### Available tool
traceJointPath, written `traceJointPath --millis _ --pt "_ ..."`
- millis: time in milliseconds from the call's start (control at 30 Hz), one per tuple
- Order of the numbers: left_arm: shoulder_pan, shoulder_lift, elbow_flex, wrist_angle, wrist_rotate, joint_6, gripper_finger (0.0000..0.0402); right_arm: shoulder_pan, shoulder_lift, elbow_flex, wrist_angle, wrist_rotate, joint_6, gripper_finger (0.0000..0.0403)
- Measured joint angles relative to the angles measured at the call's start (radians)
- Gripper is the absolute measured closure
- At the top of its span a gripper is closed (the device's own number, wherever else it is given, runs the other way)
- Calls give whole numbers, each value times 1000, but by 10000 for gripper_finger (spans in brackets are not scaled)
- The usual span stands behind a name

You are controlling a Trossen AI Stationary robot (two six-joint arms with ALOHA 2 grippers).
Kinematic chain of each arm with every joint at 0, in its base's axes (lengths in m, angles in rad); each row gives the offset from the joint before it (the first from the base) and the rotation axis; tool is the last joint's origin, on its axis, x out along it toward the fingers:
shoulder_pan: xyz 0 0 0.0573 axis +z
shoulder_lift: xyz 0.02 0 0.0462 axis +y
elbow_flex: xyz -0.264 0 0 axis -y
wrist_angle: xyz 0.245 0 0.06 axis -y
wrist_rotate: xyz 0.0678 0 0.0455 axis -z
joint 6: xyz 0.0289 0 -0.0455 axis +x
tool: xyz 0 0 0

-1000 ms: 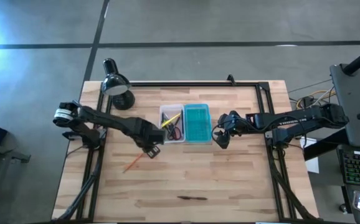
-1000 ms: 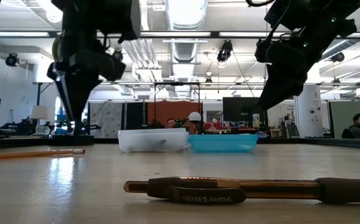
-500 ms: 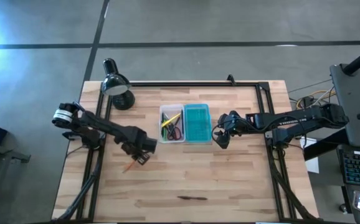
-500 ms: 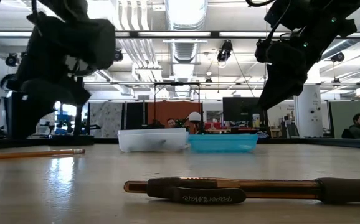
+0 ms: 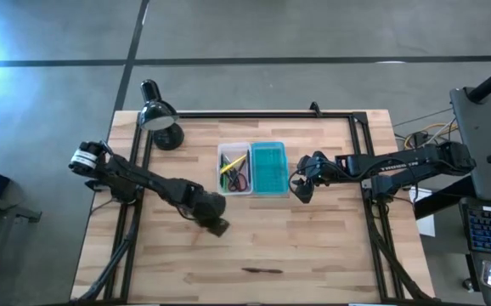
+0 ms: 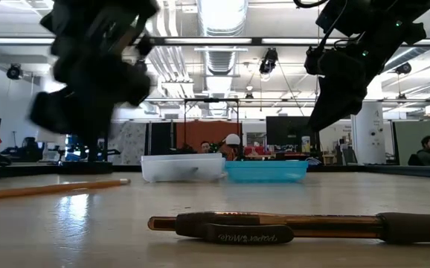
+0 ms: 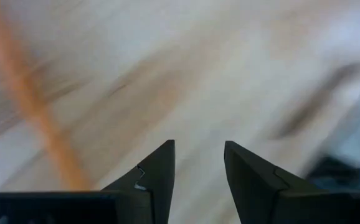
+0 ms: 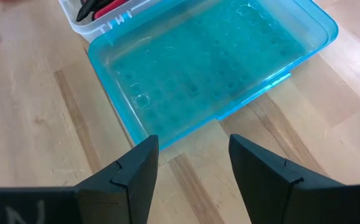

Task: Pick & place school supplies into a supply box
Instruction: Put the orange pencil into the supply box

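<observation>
The supply box lies mid-table, its clear tray joined to the teal lid. Yellow and green pens and the red-handled scissors lie in the tray. An orange pencil lies flat on the table; my left arm hides it in the high view. My left gripper hangs open over the wood just beside the pencil. A dark brown pen lies near the table's near edge. My right gripper hovers open at the lid's right side.
A black desk lamp stands at the far left corner. A black frame rail runs along the far edge and down both sides. Bare wood lies between the box and the dark pen.
My left gripper has swung away from the tray toward the table's near edge, first a little left over the orange pencil, then right. It has stayed open. The pencil has shifted slightly on the table. My right arm has kept still.
</observation>
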Motion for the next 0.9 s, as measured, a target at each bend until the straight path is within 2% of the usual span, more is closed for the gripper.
traceJointPath --millis 33,100,233,300,367,567,667,900 --pt "3 0 8 40 -13 8 280 0 0 0 0 0 0 216" --pt "7 0 25 11 -57 26 280 0 0 0 0 0 0 216" --pt "-5 -14 63 -305 -188 22 280 0 0 0 0 0 0 216" --pt "-14 -18 71 -438 -204 20 280 0 0 0 0 0 0 216" --pt "-28 -18 62 -489 -180 29 280 0 0 0 0 1 0 216" --pt "-80 28 40 -336 -44 1 280 0 0 -1 -1 -22 16 216" --pt "-98 67 42 -261 -42 -29 280 7 0 -1 -1 -78 32 216" --pt "-121 144 73 -199 -10 -48 280 42 0 -2 13 -259 109 216"
